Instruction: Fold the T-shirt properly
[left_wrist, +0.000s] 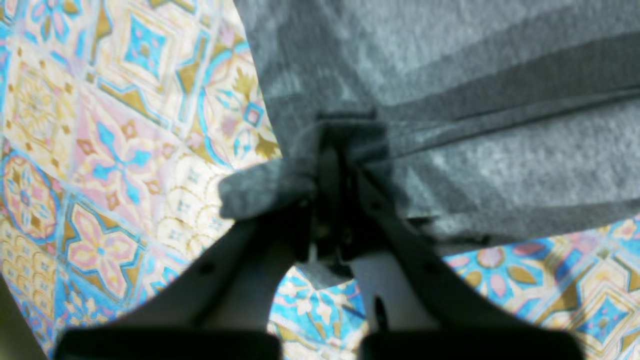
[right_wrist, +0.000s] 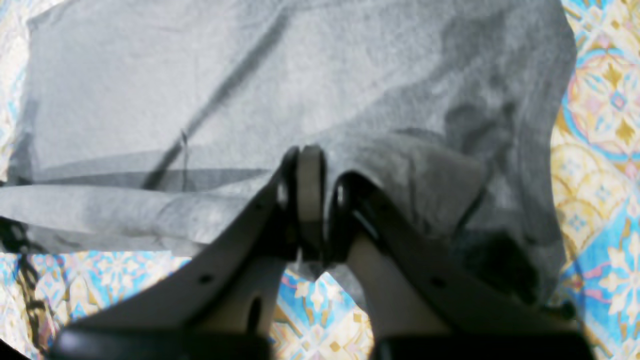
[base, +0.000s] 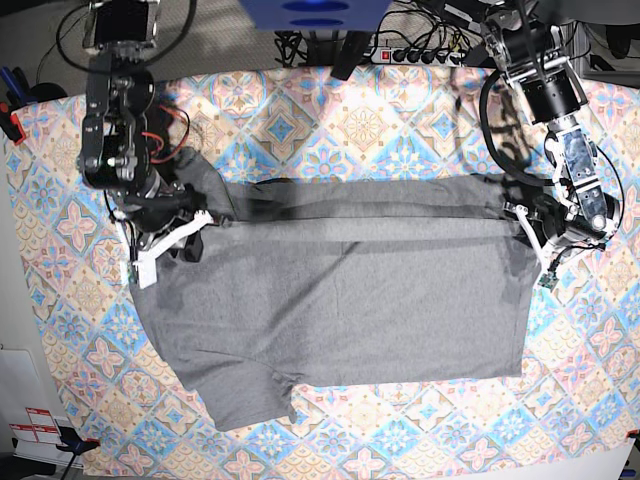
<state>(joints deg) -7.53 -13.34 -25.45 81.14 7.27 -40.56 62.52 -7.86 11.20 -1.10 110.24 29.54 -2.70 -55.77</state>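
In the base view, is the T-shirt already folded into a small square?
No. The T-shirt lies spread wide over the tablecloth, with only its far edge lifted.

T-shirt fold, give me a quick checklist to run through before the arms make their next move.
1. Left gripper shut on the T-shirt: ok.
2. Right gripper shut on the shirt's edge: ok.
3. Held edge stretched straight between both arms: ok.
4. Rest of the shirt lying flat on the tablecloth: ok, though the lower sleeve corner is uneven.
5. Both layers pinched in each grip: cannot tell.
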